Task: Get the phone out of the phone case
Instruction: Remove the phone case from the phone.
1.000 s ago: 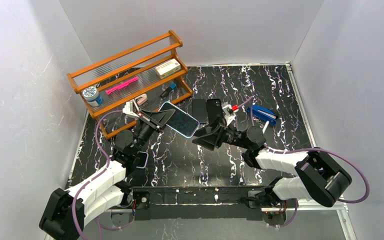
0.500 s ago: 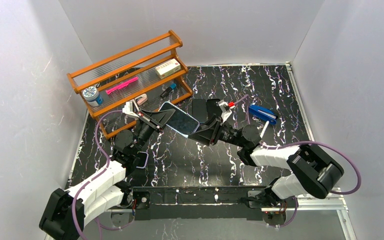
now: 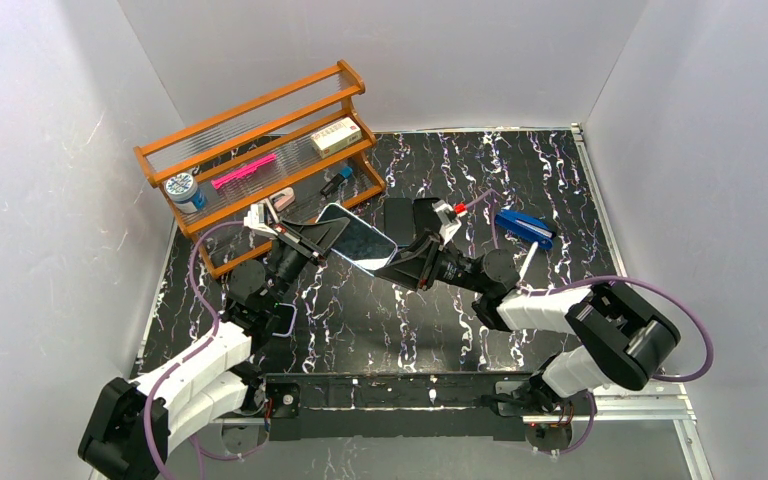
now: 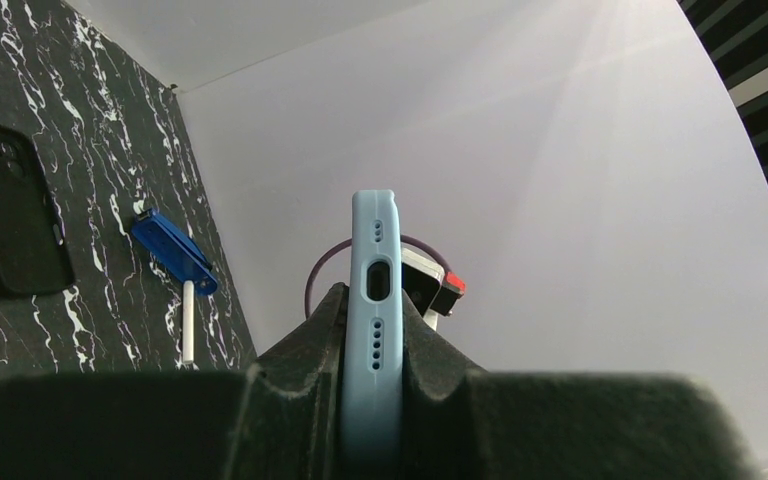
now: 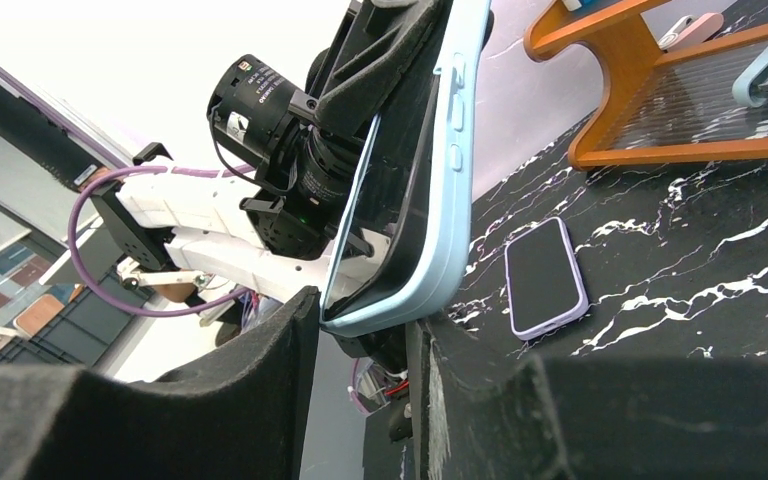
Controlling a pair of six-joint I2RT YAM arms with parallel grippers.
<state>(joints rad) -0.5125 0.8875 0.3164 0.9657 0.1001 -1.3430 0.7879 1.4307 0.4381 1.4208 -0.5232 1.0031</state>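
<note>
Left tool (image 3: 312, 236) is clamping the light-blue phone case (image 4: 373, 300) near its port end, fingers pressing both broad faces and holding it tilted above the desk (image 3: 560, 180). Right tool (image 3: 407, 262) is straddling the opposite end. Its fingers (image 5: 260, 380) are flanking one corner; whether they are pressing cannot be told. Open desk is lying beneath the pair. A wooden rack (image 3: 260, 150) is standing just behind the left tool, and a black case (image 3: 397, 213) is lying near the right tool. The phone (image 3: 360, 240) is sitting fully inside the case, dark screen facing upward.
</note>
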